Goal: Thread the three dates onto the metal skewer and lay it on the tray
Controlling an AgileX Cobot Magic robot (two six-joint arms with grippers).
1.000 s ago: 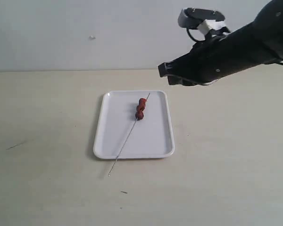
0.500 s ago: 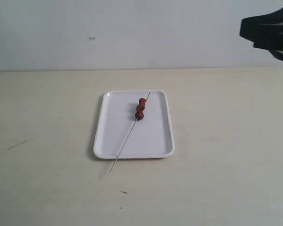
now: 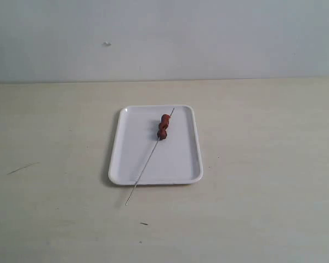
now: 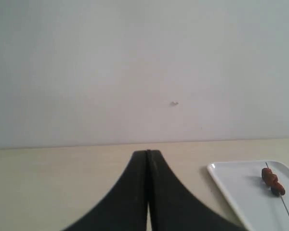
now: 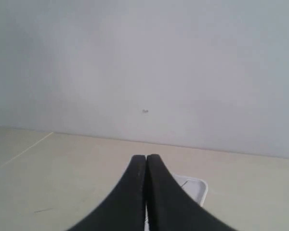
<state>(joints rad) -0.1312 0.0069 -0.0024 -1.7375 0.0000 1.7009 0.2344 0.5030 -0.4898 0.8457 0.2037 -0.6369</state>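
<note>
The white tray (image 3: 131,159) lies in the middle of the table. Across it rests the thin metal skewer (image 3: 148,161), its near end sticking out past the tray's front edge. The three dates (image 3: 163,126) sit threaded together near the skewer's far end. No arm appears in the exterior view. In the left wrist view my left gripper (image 4: 148,153) is shut with nothing in it, and the tray (image 4: 236,187) with the dates (image 4: 272,181) lies off to one side. My right gripper (image 5: 146,157) is shut and empty too, with a corner of the tray (image 5: 197,187) behind its fingers.
The pale table (image 3: 263,164) stretches all round the tray, backed by a plain light wall (image 3: 164,38). A few small dark marks (image 3: 22,168) show on the table's left and front.
The right arm, which hung above the tray's far right a second ago, has drawn back to the right and left the exterior view. Tray, skewer and dates have not moved.
</note>
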